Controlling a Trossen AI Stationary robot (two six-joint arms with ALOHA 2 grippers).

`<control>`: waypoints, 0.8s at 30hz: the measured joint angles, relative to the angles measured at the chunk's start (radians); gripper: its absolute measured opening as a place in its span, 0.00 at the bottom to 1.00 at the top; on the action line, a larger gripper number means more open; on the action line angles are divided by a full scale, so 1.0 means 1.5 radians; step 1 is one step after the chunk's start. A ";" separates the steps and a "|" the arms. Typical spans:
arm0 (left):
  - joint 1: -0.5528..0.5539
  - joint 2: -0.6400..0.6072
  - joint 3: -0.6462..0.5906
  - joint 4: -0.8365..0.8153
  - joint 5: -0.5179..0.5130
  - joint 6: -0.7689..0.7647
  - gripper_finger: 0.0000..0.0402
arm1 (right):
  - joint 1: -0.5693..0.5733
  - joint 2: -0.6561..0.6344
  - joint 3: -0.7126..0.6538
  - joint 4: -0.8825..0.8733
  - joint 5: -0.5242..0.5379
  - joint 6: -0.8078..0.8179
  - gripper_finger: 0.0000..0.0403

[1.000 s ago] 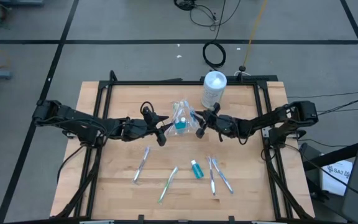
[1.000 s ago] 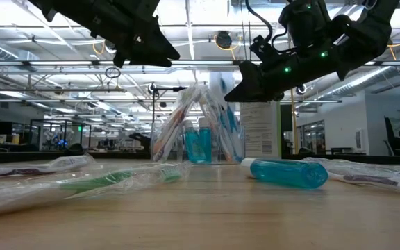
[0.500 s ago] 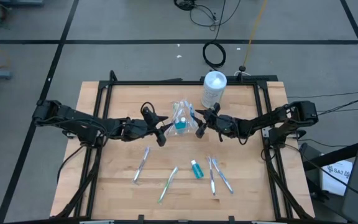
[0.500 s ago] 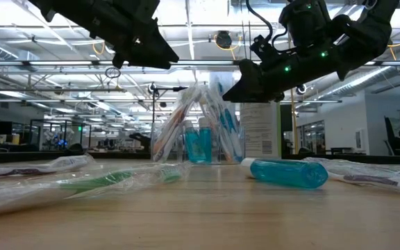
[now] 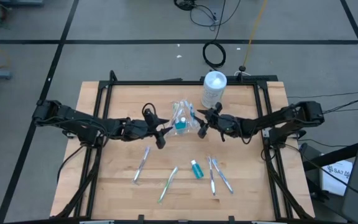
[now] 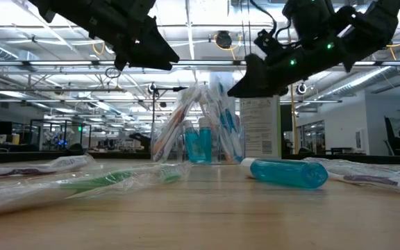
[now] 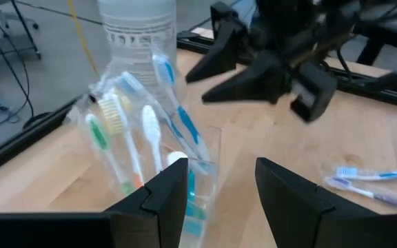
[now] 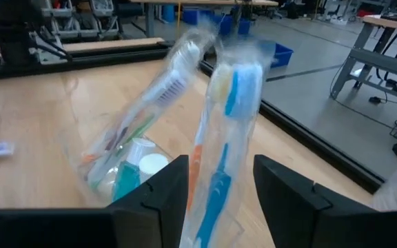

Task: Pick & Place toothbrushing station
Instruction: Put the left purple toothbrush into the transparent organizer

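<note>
Seen from above, a clear cup (image 5: 181,119) of wrapped toothbrushes is flanked mid-table by the left gripper (image 5: 161,134) and right gripper (image 5: 202,126), both parted, empty. At table level, crinkled plastic glints. Through wrist cameras, bristles are blurred.

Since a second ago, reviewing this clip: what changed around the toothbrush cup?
The right gripper opened, let go of a wrapped toothbrush in the clear cup and pulled slightly back and up. The left gripper stayed open beside the cup; the loose toothbrushes, blue tube and white bottle did not move.
</note>
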 joint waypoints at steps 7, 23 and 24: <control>-0.015 0.000 0.000 -0.073 -0.013 -0.064 0.44 | 0.029 -0.083 0.000 -0.101 0.000 0.007 0.39; -0.107 0.000 0.001 -0.097 -0.013 -0.110 0.44 | 0.099 -0.129 0.000 -0.247 -0.265 0.198 0.39; -0.109 0.000 0.006 -0.112 -0.013 -0.111 0.44 | 0.101 -0.126 0.000 -0.247 -0.265 0.198 0.39</control>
